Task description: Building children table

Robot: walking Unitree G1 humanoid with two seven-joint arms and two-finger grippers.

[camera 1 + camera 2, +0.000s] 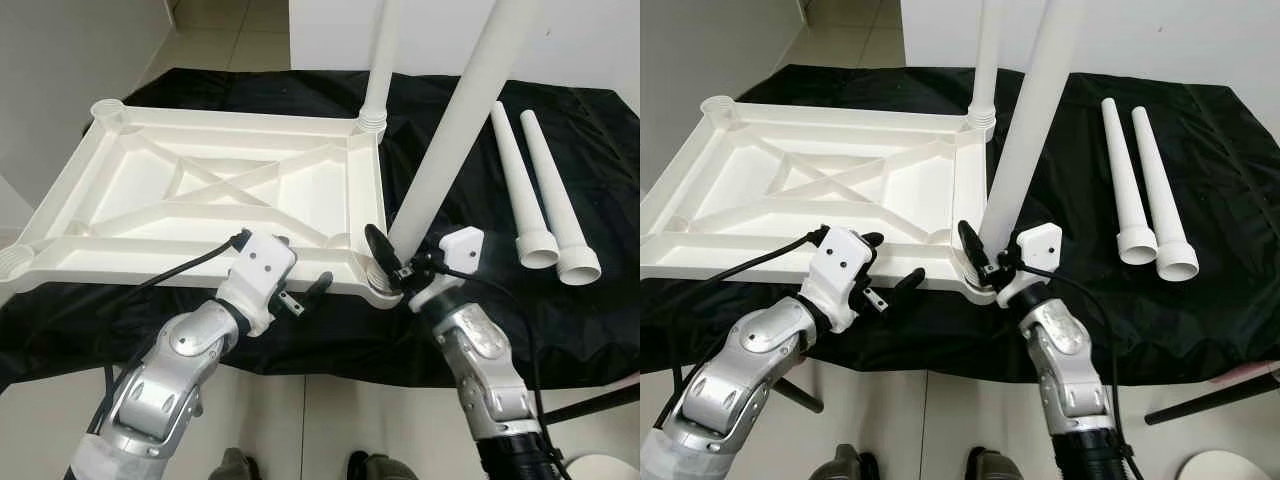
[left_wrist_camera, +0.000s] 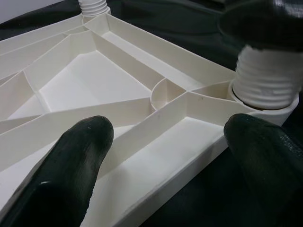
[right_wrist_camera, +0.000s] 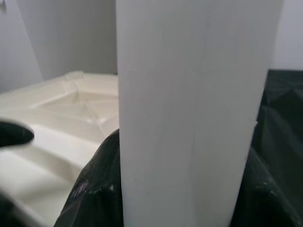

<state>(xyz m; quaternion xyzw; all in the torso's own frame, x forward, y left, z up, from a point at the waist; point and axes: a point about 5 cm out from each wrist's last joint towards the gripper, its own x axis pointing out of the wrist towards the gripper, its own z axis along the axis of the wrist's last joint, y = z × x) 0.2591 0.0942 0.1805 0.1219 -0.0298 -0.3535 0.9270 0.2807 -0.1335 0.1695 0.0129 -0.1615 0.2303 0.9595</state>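
- The right gripper (image 1: 385, 262) is clamped on the foot of a white table leg (image 1: 455, 130); one black finger (image 1: 377, 243) presses its left side, and the right wrist view has the leg (image 3: 194, 113) with dark fingers on both sides.
- That leg rises tilted, its threaded end (image 2: 265, 82) seated in the socket at the near right corner of the tabletop (image 1: 230, 195).
- The left gripper (image 1: 300, 292) has its fingers spread wide, holding nothing, at the tabletop's near edge just left of that corner; the left wrist view has its two fingertips (image 2: 78, 156) straddling the ribbed underside (image 2: 142, 118).
- The tabletop lies upside down on a black cloth (image 1: 600, 160), ribs crossing in an X.
- A second leg (image 1: 380, 60) stands upright in the far right corner socket.
- The near left socket (image 1: 15, 262) and far left socket (image 1: 108, 108) hold no legs.
- Two more white legs (image 1: 530, 190) lie side by side on the cloth near its right edge, wide ends toward the robot.
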